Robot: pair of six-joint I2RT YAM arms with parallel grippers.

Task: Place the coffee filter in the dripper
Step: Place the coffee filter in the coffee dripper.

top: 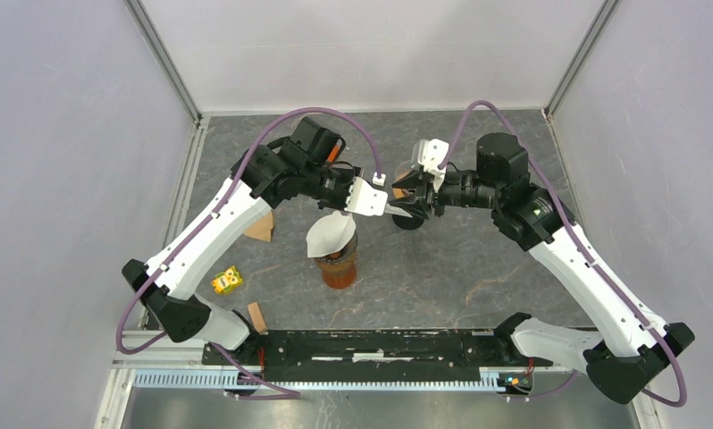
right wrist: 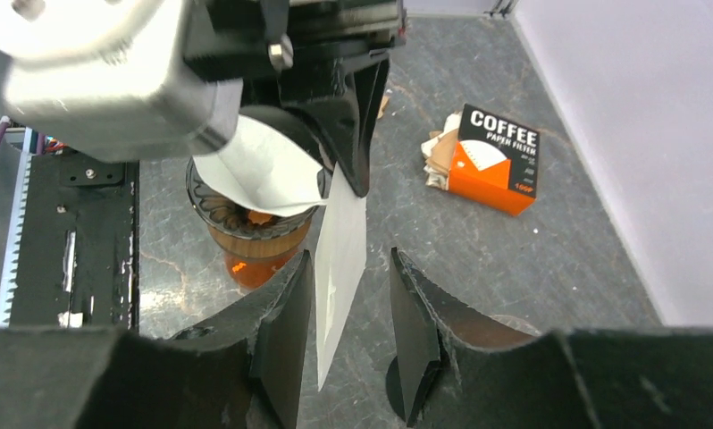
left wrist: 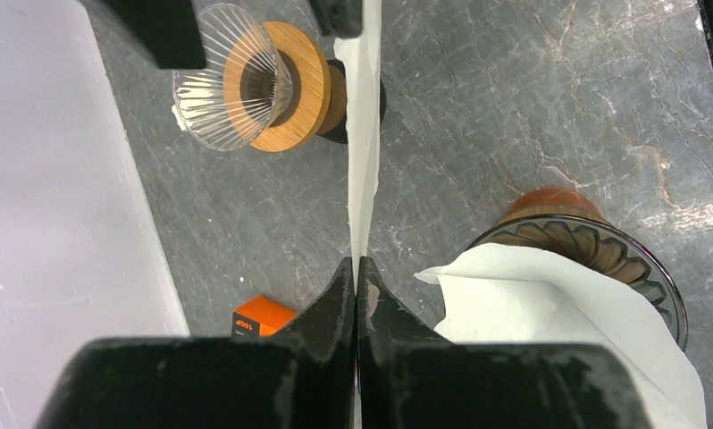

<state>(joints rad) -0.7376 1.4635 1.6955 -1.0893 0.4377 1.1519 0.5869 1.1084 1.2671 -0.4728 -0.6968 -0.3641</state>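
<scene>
Pinching a flat white filter point(left wrist: 364, 152) by its edge with the left gripper point(left wrist: 356, 265), fingers clamped tight on the paper. Held off the bench point(left wrist: 514, 107), just beside the amber dripper point(left wrist: 603, 239) and clear of its rim. Straddling the sheet's free end with the right gripper point(right wrist: 351, 264), fingers spread partway on either side, neither plainly touching. Draped over the amber dripper's rim, a second filter point(left wrist: 549, 304). Standing near the amber dripper, a glass dripper point(left wrist: 246, 85) with wooden collar; on its other side, an orange box point(right wrist: 496, 161).
</scene>
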